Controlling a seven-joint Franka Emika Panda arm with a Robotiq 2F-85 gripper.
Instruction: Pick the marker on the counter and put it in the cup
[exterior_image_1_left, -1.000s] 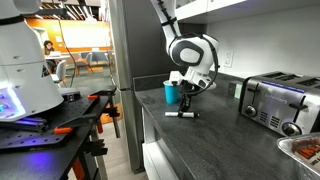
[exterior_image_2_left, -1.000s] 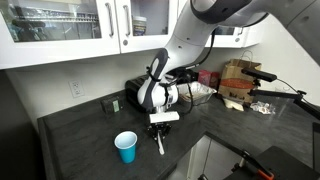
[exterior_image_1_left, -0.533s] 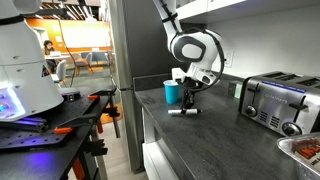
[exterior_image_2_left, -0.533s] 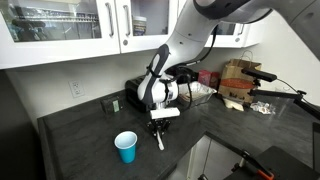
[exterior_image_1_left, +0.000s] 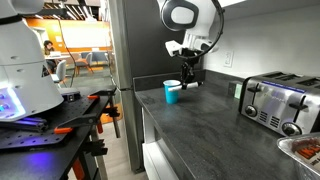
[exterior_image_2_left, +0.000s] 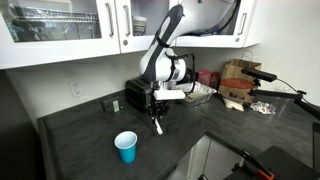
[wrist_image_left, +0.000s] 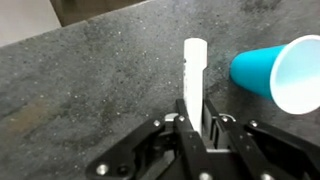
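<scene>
Wrist view: the counter fills the left; at centre the gripper is clamped on the marker, whitish end outward; the cup shows at right. In an exterior view the cup stands upright, and the marker, right of it, appears to hang clear of the counter.

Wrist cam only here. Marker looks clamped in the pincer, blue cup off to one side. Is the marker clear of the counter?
Observer: Yes. In an exterior view the marker is held roughly level in the pincer, off the counter.
Operator: Is the target standing?
Observer: In both exterior views the cup stands upright on the counter, mouth up. It is beside the pincer, not under it.
Operator: Anything else close?
Observer: A toaster stands farther along the counter, well apart from the cup.
</scene>
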